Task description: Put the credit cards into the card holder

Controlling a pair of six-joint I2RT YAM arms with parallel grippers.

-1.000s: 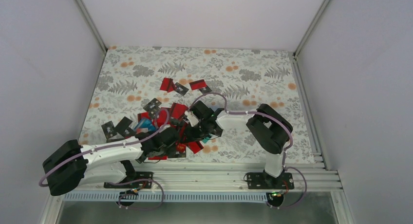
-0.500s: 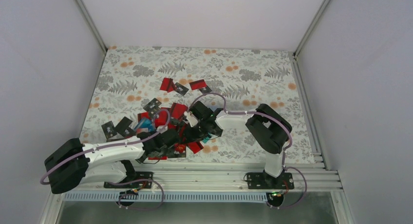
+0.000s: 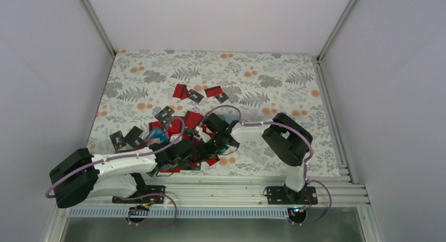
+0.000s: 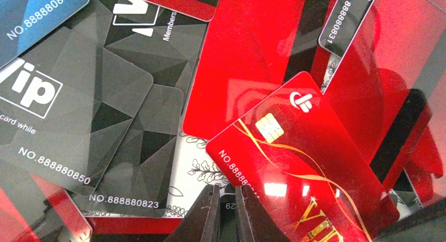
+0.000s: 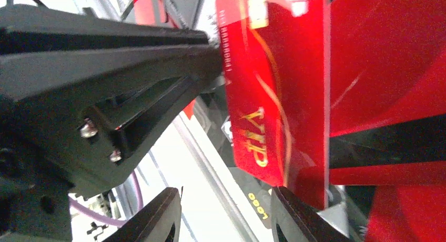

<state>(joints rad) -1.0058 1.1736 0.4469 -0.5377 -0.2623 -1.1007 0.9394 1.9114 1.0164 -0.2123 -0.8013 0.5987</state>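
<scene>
The credit cards (image 3: 176,129) lie in a loose, overlapping heap on the near left part of the floral tablecloth (image 3: 273,84), mostly red with some black. On the near side of the heap a red VIP card (image 4: 300,163) with a gold chip rests on top of other red ones. To its left in the heap are black VIP cards (image 4: 68,110) and one blue card (image 4: 37,10).

The left gripper (image 4: 227,194) sits right at the near edge of the heap. Its jaws are almost closed, with only a sliver between them. The red VIP card's edge meets one finger, but I can't tell whether it is pinched. The right gripper (image 5: 226,200) is low over the heap's right side, its jaws partly apart with nothing between them, and the corner of the VIP card is just beside one finger.

Beyond the heap lies a small cluster of red and black cards (image 3: 197,93), and two black ones (image 3: 126,138) lie off to its left.
</scene>
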